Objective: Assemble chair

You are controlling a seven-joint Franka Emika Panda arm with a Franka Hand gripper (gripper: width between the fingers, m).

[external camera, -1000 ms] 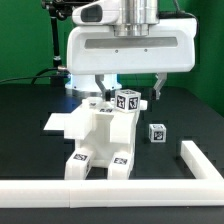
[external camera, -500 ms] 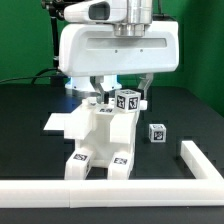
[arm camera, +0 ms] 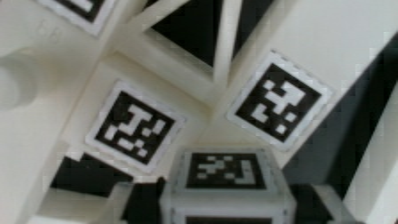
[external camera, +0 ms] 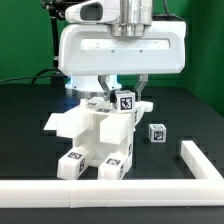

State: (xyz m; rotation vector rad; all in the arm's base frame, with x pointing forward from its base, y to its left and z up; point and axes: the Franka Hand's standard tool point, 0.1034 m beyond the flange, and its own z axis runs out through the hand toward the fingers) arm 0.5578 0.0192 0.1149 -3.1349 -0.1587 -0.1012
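Fingers [external camera: 143,92] part-closed, straddling small tagged cube atop chair [external camera: 98,135]; cannot tell if gripping. Cube sits between fingertips. Chair stands below them on counter [external camera: 30,125].

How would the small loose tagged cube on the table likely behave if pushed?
The cube looks like rigid plastic, so it probably would not flex. Its flat faces suggest it slides on the black table rather than rolls. Being small, it is likely light.
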